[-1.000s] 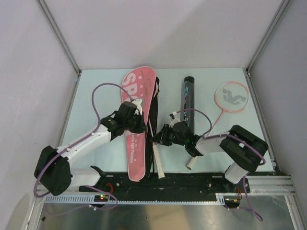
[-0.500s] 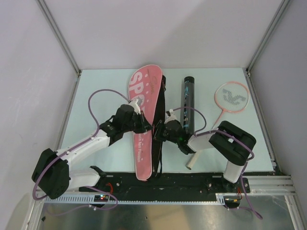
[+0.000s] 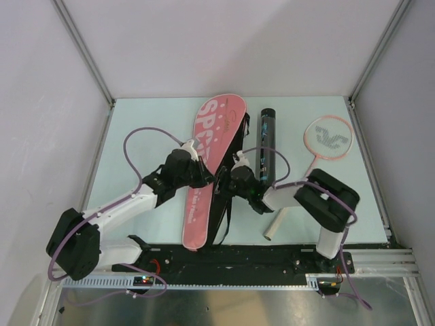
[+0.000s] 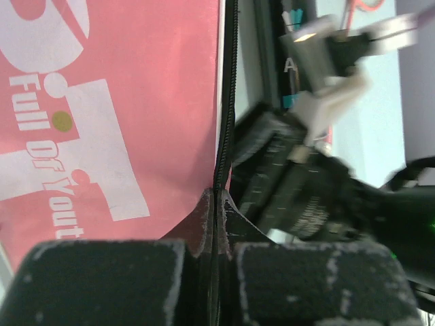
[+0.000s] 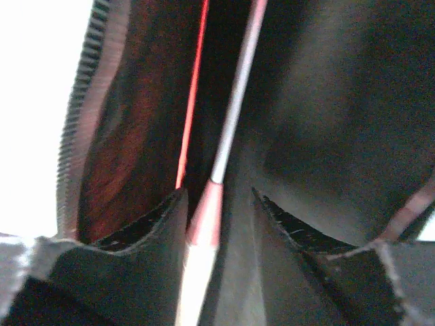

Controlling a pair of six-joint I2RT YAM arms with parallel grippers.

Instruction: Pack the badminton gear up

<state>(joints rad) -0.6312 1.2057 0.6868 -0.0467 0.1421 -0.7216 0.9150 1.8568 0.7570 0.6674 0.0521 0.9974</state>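
Observation:
The pink racket case [image 3: 212,142] lies slanted at the table's middle, its black zipper edge [image 4: 228,102] lifted. My left gripper [image 3: 206,178] is shut on that edge [image 4: 216,193]. My right gripper [image 3: 225,185] reaches into the case's opening. In the right wrist view one racket's silver shaft [image 5: 234,102] and white handle [image 5: 197,272] run between my right gripper's [image 5: 219,197] jaws. The handle rests against the left finger with a gap on the other side, so the jaws are open. A second pink racket [image 3: 327,138] lies at the right. The black tube [image 3: 265,141] lies beside the case.
The second racket's white handle [image 3: 272,229] ends near the front edge beside the right arm's base [image 3: 333,210]. The case's black strap [image 3: 224,217] trails toward the front. Grey walls and metal rails [image 3: 85,54] close in the table.
The case has swung with its top to the right. The racket's handle, which stuck out below the case, has gone inside. My right gripper followed it into the opening and its jaws widened.

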